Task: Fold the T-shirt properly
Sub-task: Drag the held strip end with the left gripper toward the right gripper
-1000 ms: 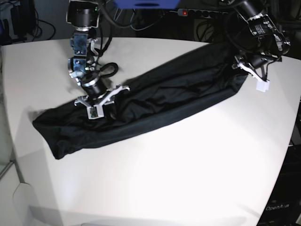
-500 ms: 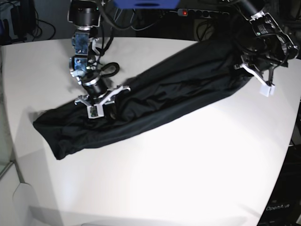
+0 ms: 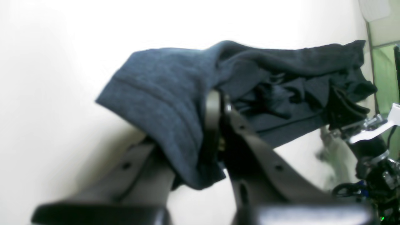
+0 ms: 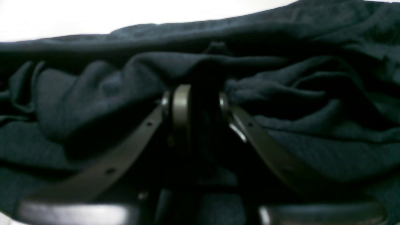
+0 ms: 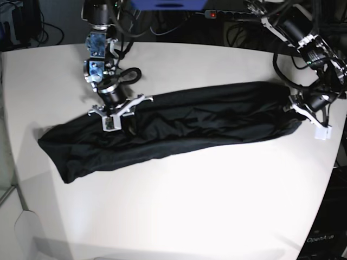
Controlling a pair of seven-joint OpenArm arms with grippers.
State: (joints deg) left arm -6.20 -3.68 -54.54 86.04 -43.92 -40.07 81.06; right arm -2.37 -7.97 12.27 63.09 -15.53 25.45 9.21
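Note:
The black T-shirt (image 5: 179,122) lies bunched in a long band across the white table (image 5: 190,200), running from front left to right. My right gripper (image 5: 115,120) is on the base view's left, pressed into the shirt's upper edge. In the right wrist view its fingers (image 4: 182,106) are partly open around a fold of the T-shirt (image 4: 93,93). My left gripper (image 5: 304,111) is on the base view's right and holds the shirt's right end well above the table. In the left wrist view the T-shirt (image 3: 162,93) drapes over the shut left gripper (image 3: 216,103).
A power strip (image 5: 233,14) with a red light and cables lie at the table's back edge. The table's right edge (image 5: 337,146) is close to my left gripper. My right arm (image 3: 368,137) shows at the far right of the left wrist view.
My left gripper has moved forward and rightward with the shirt's end, swinging the band from a diagonal to nearly level. My right gripper has shifted slightly back, still partly open.

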